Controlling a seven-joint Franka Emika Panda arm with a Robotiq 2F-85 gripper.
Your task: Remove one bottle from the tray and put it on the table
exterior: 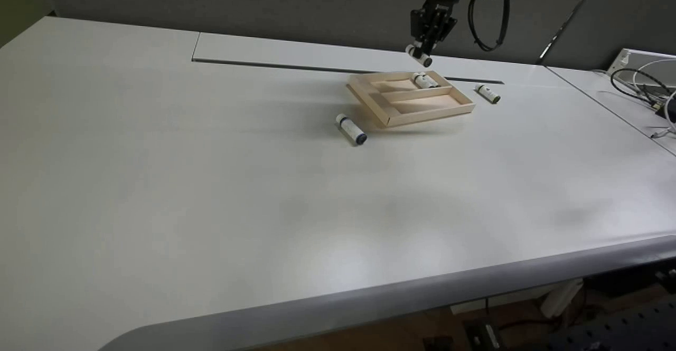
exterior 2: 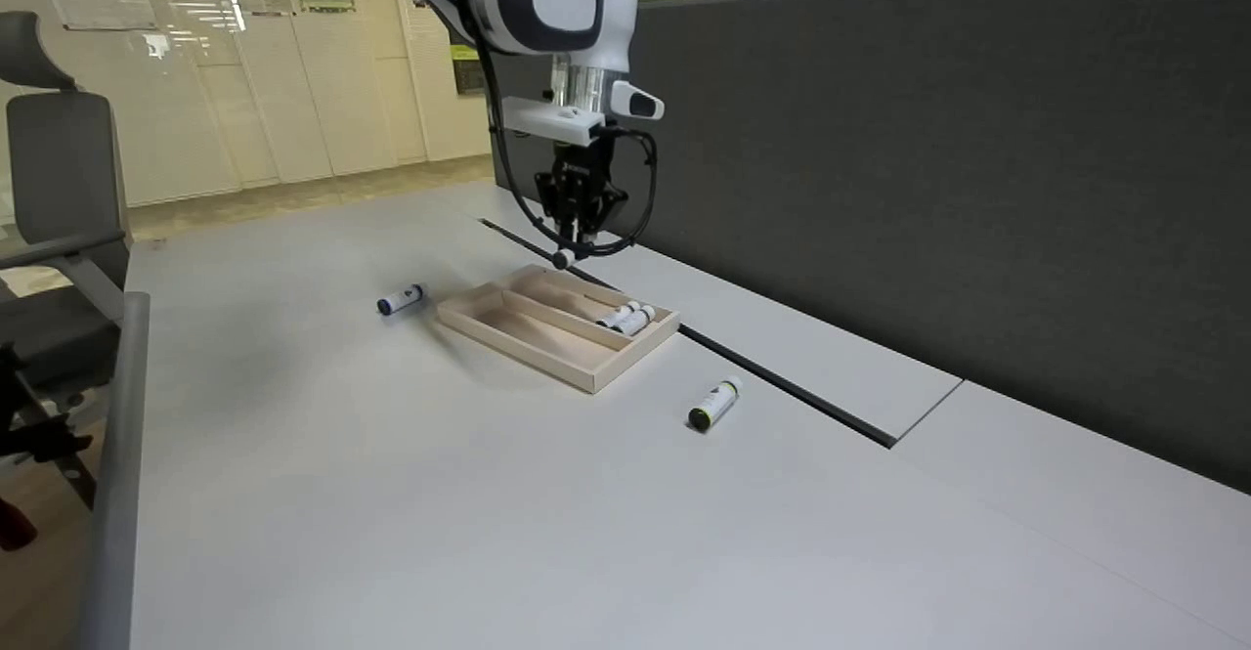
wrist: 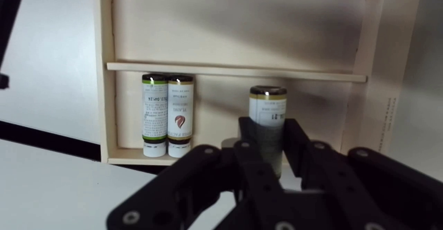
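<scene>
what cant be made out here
Wrist view: lower end of the held bottle, hidden by the fingers.
Wrist view: upper-left corner of the tray, cut off by the top edge.
Both exterior views: lettering on the blue-ringed bottle and green-ringed bottle, too small to read.
An exterior view: chair, cut off by the left edge.

Down on the broad smooth white worktop [exterior: 211, 192] sits the shallow rectangular light-wood tray [exterior: 372, 97], and there, in the lower compartment in the wrist view, a green-banded white cylindrical bottle [wrist: 154, 110] lies alongside a gold-banded white cylindrical bottle [wrist: 180, 109], both at the left end. Up off the worktop, between the two black fingers [wrist: 296, 136], there's a dark-ended white cylindrical bottle [wrist: 267, 114]. Across to an exterior view: a blue-banded white cylindrical bottle [exterior: 351, 129] lies left and front of the tray, a yellow-banded white cylindrical bottle [exterior: 487, 93] to its right, and behind runs the long flat grey strip [exterior: 280, 66].
</scene>
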